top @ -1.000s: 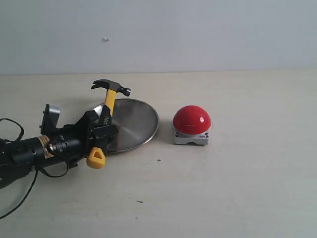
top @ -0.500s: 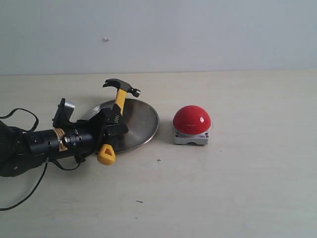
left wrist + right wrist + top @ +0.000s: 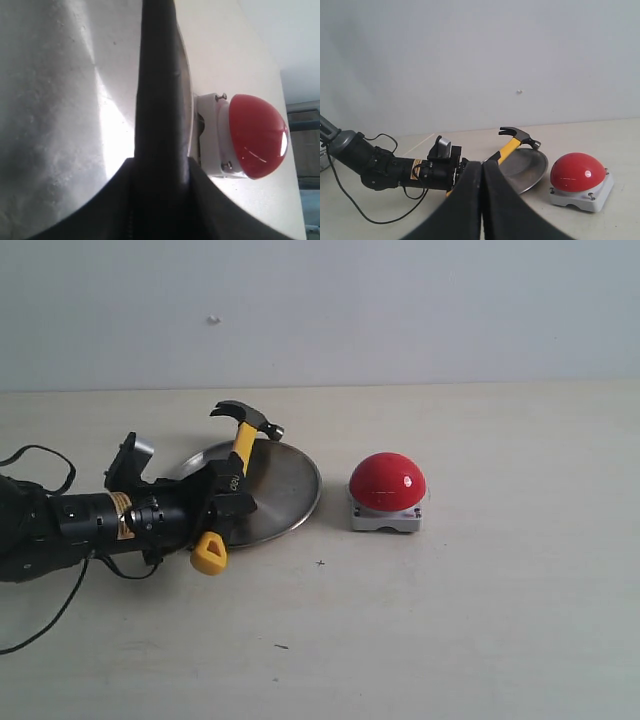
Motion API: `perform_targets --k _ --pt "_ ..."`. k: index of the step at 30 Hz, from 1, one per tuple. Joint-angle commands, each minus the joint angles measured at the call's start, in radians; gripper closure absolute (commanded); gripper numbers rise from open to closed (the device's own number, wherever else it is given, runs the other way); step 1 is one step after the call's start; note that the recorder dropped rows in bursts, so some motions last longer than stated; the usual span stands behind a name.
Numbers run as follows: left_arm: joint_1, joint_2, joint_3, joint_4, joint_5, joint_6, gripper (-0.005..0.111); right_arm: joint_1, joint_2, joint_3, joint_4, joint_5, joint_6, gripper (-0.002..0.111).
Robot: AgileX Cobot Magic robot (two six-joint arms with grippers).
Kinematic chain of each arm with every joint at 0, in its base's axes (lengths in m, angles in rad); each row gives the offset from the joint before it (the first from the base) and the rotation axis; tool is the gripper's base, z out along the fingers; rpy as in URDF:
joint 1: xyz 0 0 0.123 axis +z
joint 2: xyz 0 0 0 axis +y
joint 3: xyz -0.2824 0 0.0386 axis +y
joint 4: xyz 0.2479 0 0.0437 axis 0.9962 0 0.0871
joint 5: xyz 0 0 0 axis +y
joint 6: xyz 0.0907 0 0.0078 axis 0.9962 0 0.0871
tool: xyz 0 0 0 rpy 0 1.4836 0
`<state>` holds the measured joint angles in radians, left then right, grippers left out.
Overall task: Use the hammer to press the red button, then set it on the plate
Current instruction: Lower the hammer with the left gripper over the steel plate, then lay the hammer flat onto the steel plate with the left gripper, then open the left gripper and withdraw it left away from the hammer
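Exterior view: a pale table (image 3: 450, 620) runs back to a plain light wall. The left arm lies low across the table's left side. The left gripper (image 3: 232, 498) has its fingers clamped on the black middle of the hammer (image 3: 243, 443). The hammer is tilted. Its dark head is up over the far rim of the plate (image 3: 288, 485), and its yellow end is down in front of the plate's near left edge. I cannot tell whether that end touches the table. The plate sits flat, left of centre. The button (image 3: 388, 480) stands just right of the plate, apart from it, with the hammer head well short of it.

Left wrist view: a blurred dark bar crosses the middle of the picture. I cannot tell whether it is a finger or the handle. The shiny plate fills the space behind it, and the button sits just past the plate's rim.

Right wrist view: the right gripper (image 3: 481, 165) has its fingers pressed together on nothing. Beyond them are the left arm, the raised hammer, the plate and the button.
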<state>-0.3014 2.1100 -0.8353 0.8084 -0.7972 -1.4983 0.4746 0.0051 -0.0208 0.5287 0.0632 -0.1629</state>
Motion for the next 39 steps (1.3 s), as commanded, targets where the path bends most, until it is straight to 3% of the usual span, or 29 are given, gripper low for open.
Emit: perform_targets --k 1,14,21,24,39 --pt "0.000 -0.038 -0.032 0.028 -0.005 -0.003 0.107 -0.006 -0.005 0.004 -0.005 -0.002 -0.002 0.108" --pt "0.000 -0.040 -0.049 0.074 0.059 -0.028 0.105 -0.006 -0.005 0.004 -0.005 -0.002 -0.002 0.108" --pt "0.000 -0.040 -0.049 0.072 0.063 -0.028 0.072 -0.006 -0.005 0.004 -0.005 -0.002 -0.002 0.108" --pt "0.000 -0.040 -0.049 0.072 0.063 -0.028 0.065 -0.006 -0.005 0.004 -0.005 -0.002 -0.002 0.108" --pt "0.002 -0.040 -0.049 0.162 0.063 -0.080 0.062 -0.006 -0.005 0.004 -0.005 -0.002 -0.002 0.108"
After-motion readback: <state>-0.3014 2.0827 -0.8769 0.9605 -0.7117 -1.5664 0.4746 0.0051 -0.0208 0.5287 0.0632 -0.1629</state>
